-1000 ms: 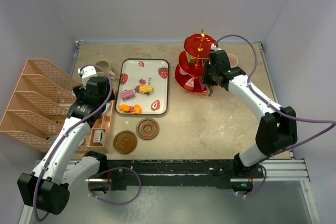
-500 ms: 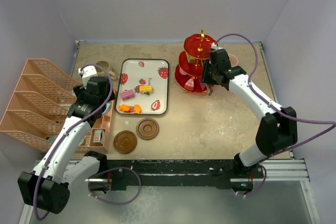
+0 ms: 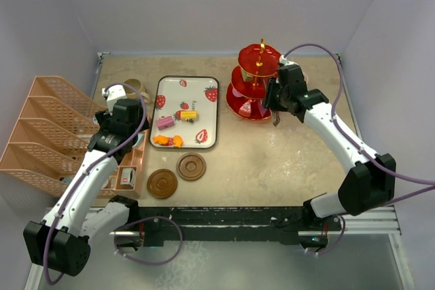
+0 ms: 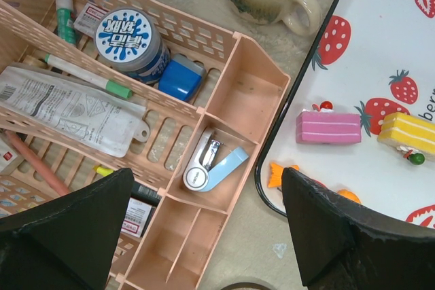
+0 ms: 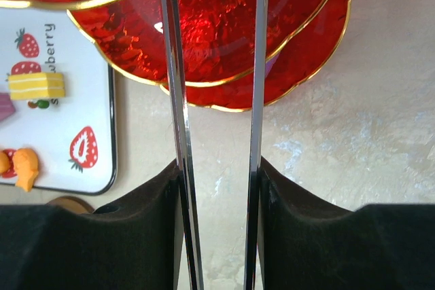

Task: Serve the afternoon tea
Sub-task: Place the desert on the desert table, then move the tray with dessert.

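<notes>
Right hand (image 5: 219, 168) pinches tweezers (image 5: 258, 66) by red stand (image 5: 217, 32) | left hand (image 4: 207, 188) wide open, empty | tray (image 5: 75, 112) says "berry" | tin (image 4: 129, 35) writing unreadable

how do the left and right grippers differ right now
The left gripper is open and empty; the right gripper is part open, holding the tweezers. The left hangs over the pink organiser; the right faces the red stand. Neither holds a toy sweet.
</notes>
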Available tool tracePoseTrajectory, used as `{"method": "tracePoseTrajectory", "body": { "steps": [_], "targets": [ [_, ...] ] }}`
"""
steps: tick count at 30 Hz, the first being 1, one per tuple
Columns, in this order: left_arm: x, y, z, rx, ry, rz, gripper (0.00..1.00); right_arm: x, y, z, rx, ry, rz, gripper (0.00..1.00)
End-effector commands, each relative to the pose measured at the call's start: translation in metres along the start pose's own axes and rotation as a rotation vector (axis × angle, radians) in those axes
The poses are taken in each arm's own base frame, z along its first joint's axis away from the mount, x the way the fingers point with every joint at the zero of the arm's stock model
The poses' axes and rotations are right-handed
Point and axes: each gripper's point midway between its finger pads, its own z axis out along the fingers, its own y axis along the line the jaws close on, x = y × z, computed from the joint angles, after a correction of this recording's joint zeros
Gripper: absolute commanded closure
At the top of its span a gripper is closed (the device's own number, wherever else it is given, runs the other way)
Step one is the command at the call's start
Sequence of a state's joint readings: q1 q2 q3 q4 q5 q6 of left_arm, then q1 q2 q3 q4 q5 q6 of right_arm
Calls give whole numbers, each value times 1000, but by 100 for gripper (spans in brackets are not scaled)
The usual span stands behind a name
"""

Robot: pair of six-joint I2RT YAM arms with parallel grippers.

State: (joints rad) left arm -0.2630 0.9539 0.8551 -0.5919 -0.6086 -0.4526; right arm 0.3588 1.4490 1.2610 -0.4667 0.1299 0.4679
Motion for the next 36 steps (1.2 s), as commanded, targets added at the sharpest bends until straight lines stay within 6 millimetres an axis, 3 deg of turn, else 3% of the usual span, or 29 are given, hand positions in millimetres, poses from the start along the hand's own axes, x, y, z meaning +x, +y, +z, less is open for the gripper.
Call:
{"method": "tracePoseTrajectory", "body": {
  "steps": [1, 7, 21, 30, 36],
  "targets": [
    [-16, -5, -1, 17, -44, -30, 13, 5, 4, -17, -52, -1, 24, 58],
    [-14, -7, -1, 24, -39, -27, 12, 26, -1, -25, -57, 42, 33, 59],
    [-15, -6, -3, 28, -40, -29, 13, 45, -10, -58, -88, 37, 33, 60],
    [-16, -6, -4, 27, -45, -32, 13, 54, 17, -98, -293, 48, 21, 61],
    [-17, -5, -4, 24, -47, -32, 13, 68, 32, -114, -389, 96, -17, 61]
  ]
}}
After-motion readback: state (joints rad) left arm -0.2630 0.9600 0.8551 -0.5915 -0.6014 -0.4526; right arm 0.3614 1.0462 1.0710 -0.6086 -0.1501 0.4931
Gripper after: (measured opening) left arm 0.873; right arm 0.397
